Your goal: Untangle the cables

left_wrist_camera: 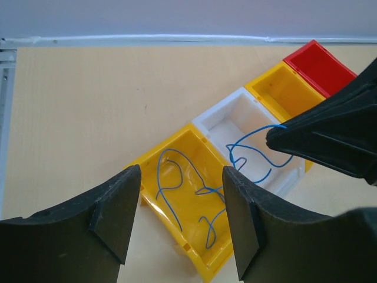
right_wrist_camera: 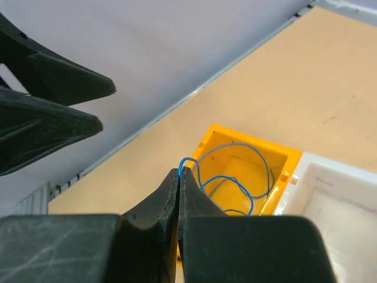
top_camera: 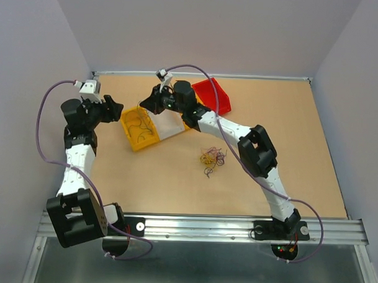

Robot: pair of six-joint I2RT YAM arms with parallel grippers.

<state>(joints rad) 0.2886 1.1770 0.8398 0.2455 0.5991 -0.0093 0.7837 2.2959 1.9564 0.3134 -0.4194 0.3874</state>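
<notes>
While the right gripper (right_wrist_camera: 179,171) pinches one blue wire (right_wrist_camera: 187,158) over the leftmost of two yellow bins (left_wrist_camera: 168,140) and the left gripper (left_wrist_camera: 181,170) gapes at 9 o'clock, one white bin (left_wrist_camera: 219,115) and one red bin (left_wrist_camera: 312,56) complete the row, with the cables (top_camera: 212,158) clumped at 5 o'clock on the tan table (top_camera: 288,151) between pale walls (top_camera: 211,30).

The tan table (top_camera: 294,151) carries a row of bins (top_camera: 171,125), yellow, white, yellow and red, below the right gripper (top_camera: 157,100). Loose cables (top_camera: 212,158) lie in front of it, apart from the bins.
</notes>
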